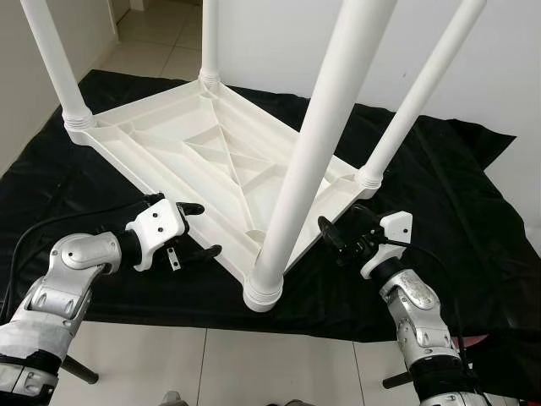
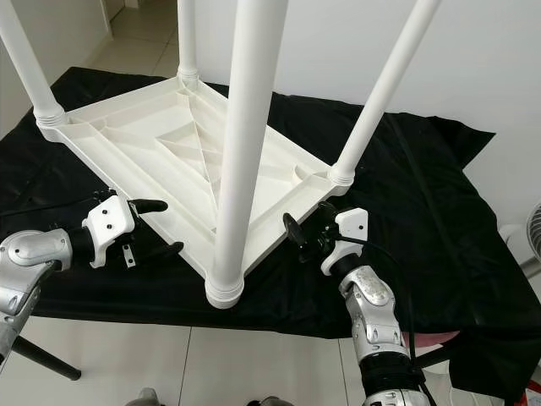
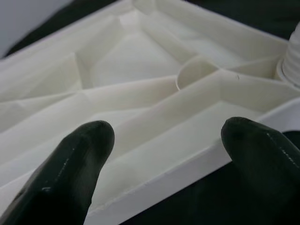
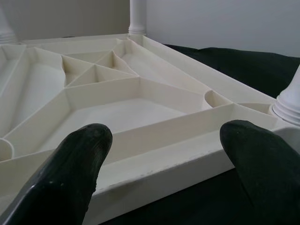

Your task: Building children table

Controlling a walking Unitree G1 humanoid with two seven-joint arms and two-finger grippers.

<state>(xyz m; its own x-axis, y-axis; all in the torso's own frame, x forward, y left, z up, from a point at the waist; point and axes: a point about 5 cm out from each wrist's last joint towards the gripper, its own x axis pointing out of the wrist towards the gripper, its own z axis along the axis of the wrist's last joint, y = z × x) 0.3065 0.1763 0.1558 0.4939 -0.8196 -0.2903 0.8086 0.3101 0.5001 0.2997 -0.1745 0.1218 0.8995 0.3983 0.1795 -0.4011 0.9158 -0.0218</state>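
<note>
Nearest table leg (image 1: 317, 135) upright on the upside-down white table (image 1: 203, 152), both tools, left (image 1: 196, 230) and right (image 1: 331, 238), spread at its edges.

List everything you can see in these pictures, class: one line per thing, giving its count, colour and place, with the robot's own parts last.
Table top: one, white, upside down on the black sheet, ribbed underside facing up.
Legs: four, white, standing up from the table top's corners.
Sheet: one, black, spread on a raised work table under the white table.
Floor: pale tiles, showing around the sheet.
Fan: one, white, partly visible at the right edge.
Left claw: one, black fingers open, at the table top's left edge.
Right claw: one, black fingers open, at the table top's right edge.
</note>
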